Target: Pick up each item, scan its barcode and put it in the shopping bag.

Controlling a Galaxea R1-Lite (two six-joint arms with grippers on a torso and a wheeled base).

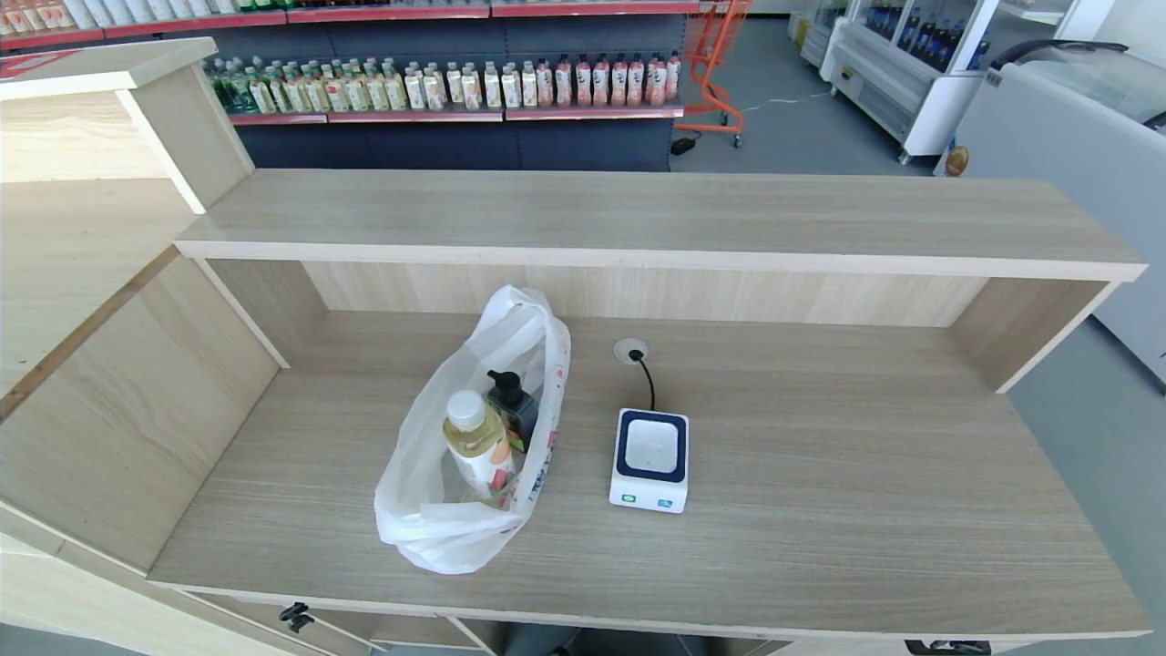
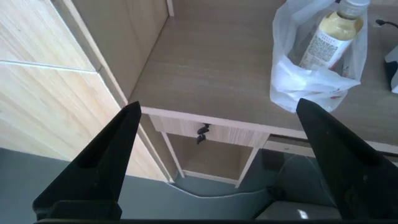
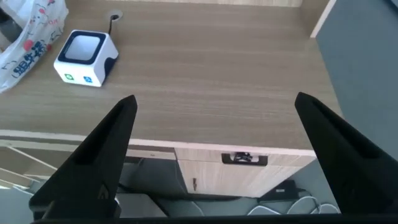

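Note:
A white plastic shopping bag [image 1: 428, 510] lies on the wooden counter, its mouth open. Inside it stand a yellow drink bottle [image 1: 475, 446] with a white cap and a dark pump bottle [image 1: 513, 405]. To the bag's right sits a white and dark blue barcode scanner [image 1: 649, 458] with a black cable. My left gripper [image 2: 217, 165] hangs open above the counter's front edge, with the bag [image 2: 311, 78] and the drink bottle [image 2: 329, 37] beyond it. My right gripper [image 3: 214, 162] is open in front of the counter, nothing between its fingers, the scanner [image 3: 86, 58] farther off.
The counter [image 1: 820, 510] has a raised back shelf [image 1: 656, 219] and side walls. A drawer with a black handle [image 3: 244, 158] sits under the front edge. Store shelves of bottles [image 1: 437, 87] and freezers stand behind.

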